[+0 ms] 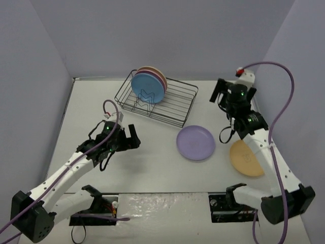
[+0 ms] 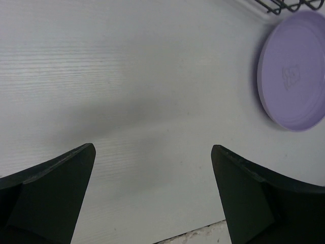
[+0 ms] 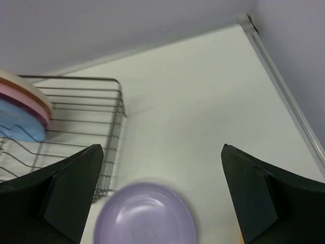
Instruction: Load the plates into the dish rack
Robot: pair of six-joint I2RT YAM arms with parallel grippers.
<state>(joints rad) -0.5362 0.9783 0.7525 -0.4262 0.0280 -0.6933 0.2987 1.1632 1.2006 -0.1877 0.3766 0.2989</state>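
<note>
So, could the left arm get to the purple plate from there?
Probably yes. The purple plate lies flat on the table, and nothing stands between it and the open left gripper; the rack sits farther back.

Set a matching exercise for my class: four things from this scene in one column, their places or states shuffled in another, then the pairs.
1. blue plate
2. lilac plate
3. orange-yellow plate
4. left gripper

A. flat on the table, partly hidden by the right arm
B. upright in the dish rack
C. open, holding nothing
D. flat on the table, fully in view

Pairs: 1-B, 2-D, 3-A, 4-C
</note>
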